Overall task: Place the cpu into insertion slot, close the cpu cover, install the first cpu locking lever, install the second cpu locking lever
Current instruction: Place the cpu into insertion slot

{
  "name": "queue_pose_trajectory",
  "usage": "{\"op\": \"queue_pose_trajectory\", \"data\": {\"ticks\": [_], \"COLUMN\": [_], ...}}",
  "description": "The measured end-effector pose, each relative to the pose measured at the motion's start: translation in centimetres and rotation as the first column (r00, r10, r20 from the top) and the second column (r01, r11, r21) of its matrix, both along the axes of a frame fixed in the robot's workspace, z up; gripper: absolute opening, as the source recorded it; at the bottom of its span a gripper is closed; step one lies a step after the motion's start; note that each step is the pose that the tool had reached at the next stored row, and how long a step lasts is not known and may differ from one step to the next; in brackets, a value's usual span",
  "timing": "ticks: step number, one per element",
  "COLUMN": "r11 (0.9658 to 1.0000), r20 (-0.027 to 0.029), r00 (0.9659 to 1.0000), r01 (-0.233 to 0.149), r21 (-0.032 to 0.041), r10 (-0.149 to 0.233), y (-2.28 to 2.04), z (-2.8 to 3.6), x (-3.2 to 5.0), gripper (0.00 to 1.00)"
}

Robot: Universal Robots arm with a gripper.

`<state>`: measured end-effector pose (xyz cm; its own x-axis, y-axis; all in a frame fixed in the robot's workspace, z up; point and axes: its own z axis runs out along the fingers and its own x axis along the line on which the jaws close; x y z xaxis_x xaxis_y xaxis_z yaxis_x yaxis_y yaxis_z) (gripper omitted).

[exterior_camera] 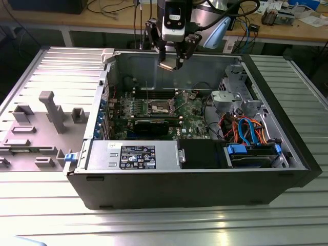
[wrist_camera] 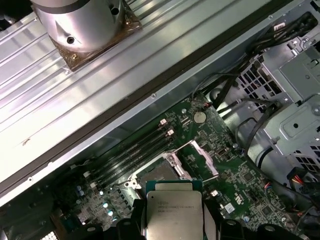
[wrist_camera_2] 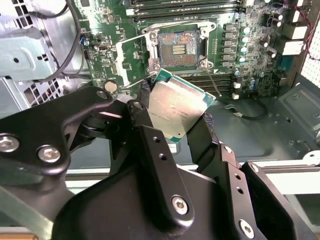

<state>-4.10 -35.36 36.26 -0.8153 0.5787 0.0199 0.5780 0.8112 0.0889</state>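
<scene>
My gripper (exterior_camera: 169,62) hangs above the open computer case, shut on the cpu (exterior_camera: 167,65). The cpu (wrist_camera_2: 175,109) is a flat silver square with a green edge, clamped between the two black fingers (wrist_camera_2: 145,127) and held tilted in the air. Below it on the green motherboard lies the insertion slot (wrist_camera_2: 178,47), uncovered, its dark centre showing. The cpu cover (wrist_camera_2: 133,56) stands swung open beside the socket. In the first wrist view the cpu (wrist_camera: 174,212) sits just short of the insertion slot (wrist_camera: 156,175), with the cpu cover (wrist_camera: 201,159) raised next to it.
A power supply (exterior_camera: 136,154) and a black drive bay (exterior_camera: 202,152) line the case's near wall. A metal drive cage (exterior_camera: 238,95) and orange and blue cables (exterior_camera: 246,128) fill the exterior view's right. A grey fixture with posts (exterior_camera: 48,110) stands outside at the left.
</scene>
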Motion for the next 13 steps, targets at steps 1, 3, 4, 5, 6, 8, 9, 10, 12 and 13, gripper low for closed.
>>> {"op": "queue_pose_trajectory", "data": {"ticks": [1,3,4,5,6,8,9,10,12,13], "r11": [1.0000,1.0000,1.0000,1.0000,1.0000,1.0000,1.0000,1.0000,1.0000,1.0000], "r20": [0.0000,0.0000,0.0000,0.0000,0.0000,0.0000,0.0000,0.0000,0.0000,0.0000], "r00": [1.0000,1.0000,1.0000,1.0000,1.0000,1.0000,1.0000,1.0000,1.0000,1.0000], "r01": [0.004,0.007,0.007,0.007,0.007,0.007,0.007,0.007,0.007,0.007], "r21": [0.0000,-0.0001,-0.0001,-0.0001,-0.0001,-0.0001,-0.0001,0.0000,-0.0001,0.0000], "r10": [-0.004,-0.007,-0.007,-0.007,-0.007,-0.007,-0.007,-0.007,-0.007,-0.007], "y": [0.00,0.00,0.00,0.00,0.00,0.00,0.00,0.00,0.00,0.00], "z": [-0.01,-0.02,-0.02,-0.02,-0.02,-0.02,-0.02,-0.03,-0.03,-0.03], "x": [0.00,0.00,0.00,0.00,0.00,0.00,0.00,0.00,0.00,0.00], "gripper": [0.54,0.54,0.54,0.54,0.54,0.54,0.54,0.54,0.54,0.54]}}
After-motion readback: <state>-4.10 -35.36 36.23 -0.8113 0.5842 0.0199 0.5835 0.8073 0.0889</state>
